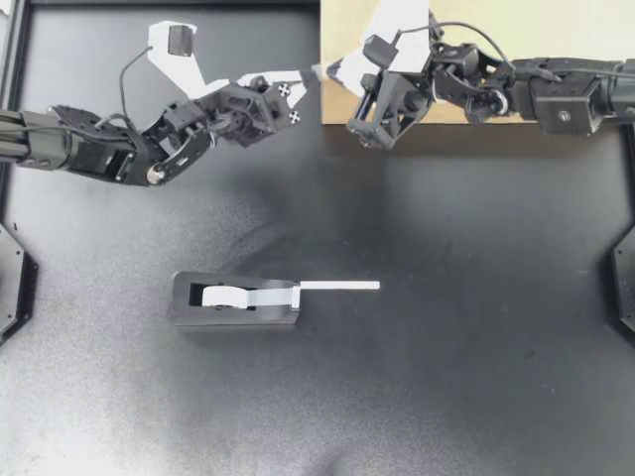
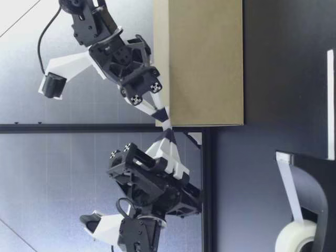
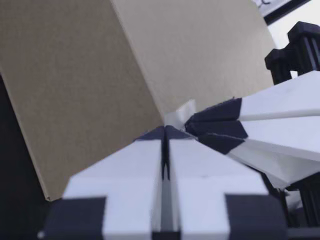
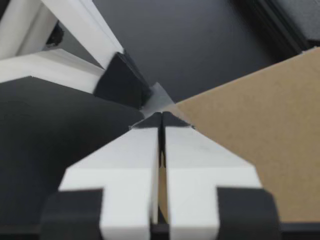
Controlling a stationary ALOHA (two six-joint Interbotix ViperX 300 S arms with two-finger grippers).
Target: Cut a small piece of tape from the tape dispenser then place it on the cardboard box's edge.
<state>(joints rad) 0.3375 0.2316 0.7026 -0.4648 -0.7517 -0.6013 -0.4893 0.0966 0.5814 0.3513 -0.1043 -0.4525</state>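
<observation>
My left claw [image 1: 309, 74] and my right claw [image 1: 330, 69] meet tip to tip at the left near corner of the cardboard box [image 1: 556, 25], which stands at the far side of the bench [image 1: 446, 377]. Each claw's fingers are pressed together at the tips, with a narrow gap further back, as both wrist views show.

A small pale piece of tape [image 3: 179, 113] sits right at that meeting point. It lies just ahead of my left fingertips, beside the dark tips of my right claw, and against the box's upright corner edge. The low view puts the contact close under the box's top. Whether either claw actually pinches the piece, or whether it already clings to the cardboard, I cannot tell; the tips hide its ends.

The coming move turns on that edge. It runs straight up and down, the tape lies at both tips, and neither arm is nearer than the other. My left claw comes at it from the left and my right from the box's side. I judge the job to be at the pressing-on stage.

The tape dispenser [image 1: 235, 302] rests well apart on the near bench, its loose strip [image 1: 337, 286] pointing right.
</observation>
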